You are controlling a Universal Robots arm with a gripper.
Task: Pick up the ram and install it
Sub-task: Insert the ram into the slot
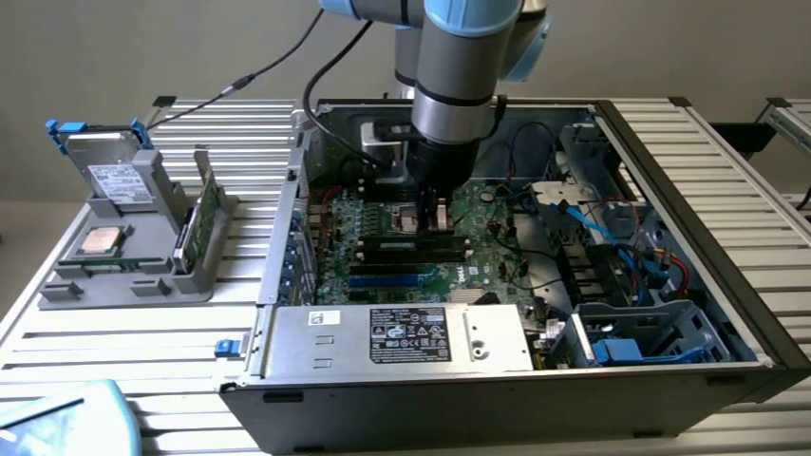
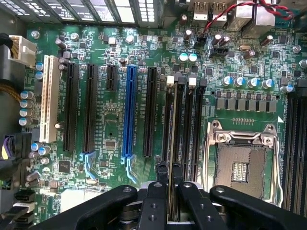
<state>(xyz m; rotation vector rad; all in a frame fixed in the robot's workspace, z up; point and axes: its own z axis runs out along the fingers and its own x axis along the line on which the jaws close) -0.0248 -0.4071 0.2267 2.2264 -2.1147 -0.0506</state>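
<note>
My gripper point(image 1: 432, 211) reaches down into the open computer case point(image 1: 709, 190), just over the motherboard point(image 1: 380, 242). In the wrist view the gripper point(image 2: 169, 176) is shut on the ram point(image 2: 172, 124). The ram is seen edge-on as a thin dark strip running away from the black fingers point(image 2: 156, 196). It lies in line with the black memory slots point(image 2: 184, 120) beside the processor socket point(image 2: 240, 163). Whether its lower edge sits in a slot or hovers just above, I cannot tell.
A silver power supply point(image 1: 399, 337) fills the case's near side, with blue and black cables point(image 1: 621, 247) to the exterior view's right. Outside the case, a grey holder point(image 1: 127, 275) carries a square processor chip point(image 1: 102, 240), a labelled drive point(image 1: 114, 176) and an upright green board point(image 1: 200, 218).
</note>
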